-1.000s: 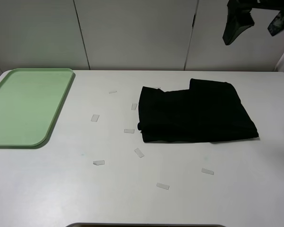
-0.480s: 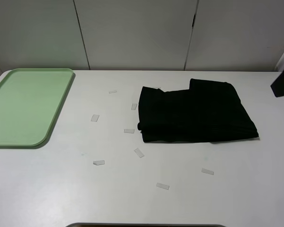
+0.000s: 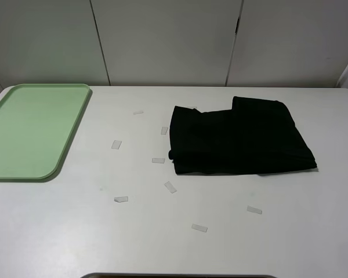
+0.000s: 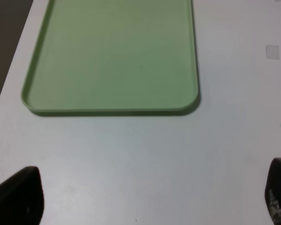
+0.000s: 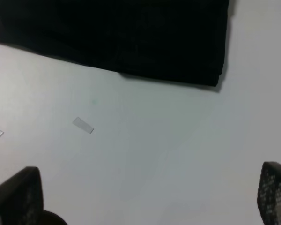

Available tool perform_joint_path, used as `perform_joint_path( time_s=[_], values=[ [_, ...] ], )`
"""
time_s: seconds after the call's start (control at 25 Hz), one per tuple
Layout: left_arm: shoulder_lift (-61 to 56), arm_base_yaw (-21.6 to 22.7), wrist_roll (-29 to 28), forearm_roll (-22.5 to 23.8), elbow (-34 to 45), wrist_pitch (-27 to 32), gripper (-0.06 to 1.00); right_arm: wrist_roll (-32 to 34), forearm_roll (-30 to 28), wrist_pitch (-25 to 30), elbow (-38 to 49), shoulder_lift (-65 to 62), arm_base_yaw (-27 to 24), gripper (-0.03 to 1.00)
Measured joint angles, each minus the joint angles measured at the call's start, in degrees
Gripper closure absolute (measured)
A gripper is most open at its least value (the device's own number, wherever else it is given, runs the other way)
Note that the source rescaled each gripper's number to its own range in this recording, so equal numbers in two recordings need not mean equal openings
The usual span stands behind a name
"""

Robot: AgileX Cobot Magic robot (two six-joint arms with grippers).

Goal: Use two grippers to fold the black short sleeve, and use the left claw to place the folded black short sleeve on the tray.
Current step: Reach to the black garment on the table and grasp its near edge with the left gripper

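Now | white table (image 3: 75, 231), panelled wall (image 3: 162, 40) | black short sleeve (image 3: 238, 139) folded | both jaws wide, empty

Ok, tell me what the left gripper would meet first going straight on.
Likely the bare table, just short of the tray; nothing else lies ahead of the open left gripper, though depth is unclear.

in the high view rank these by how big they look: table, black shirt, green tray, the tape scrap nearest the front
1. table
2 and 3. black shirt and green tray: close in size, and the tray runs off the left edge, so not ranked
4. tape scrap, by far the smallest
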Motion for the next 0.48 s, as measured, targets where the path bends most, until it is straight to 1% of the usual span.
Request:
perform_joint_path(
  time_s=[0.12, 0.24, 0.4, 0.48],
  values=[
    [0.0, 0.0, 0.0, 0.0, 0.0, 0.0, 0.01, 0.0, 0.1, 0.0, 3.3, -5.8, -2.5, -0.03],
    [0.0, 0.0, 0.0, 0.0, 0.0, 0.0, 0.01, -0.1, 0.1, -0.6, 6.3, -11.2, -6.1, -0.03],
    [0.0, 0.0, 0.0, 0.0, 0.0, 0.0, 0.01, -0.2, 0.1, -3.0, 10.6, -18.3, -10.7, -0.03],
    [0.0, 0.0, 0.0, 0.0, 0.0, 0.0, 0.01, -0.2, 0.1, -5.3, 12.6, -21.9, -12.5, -0.03]
  ],
)
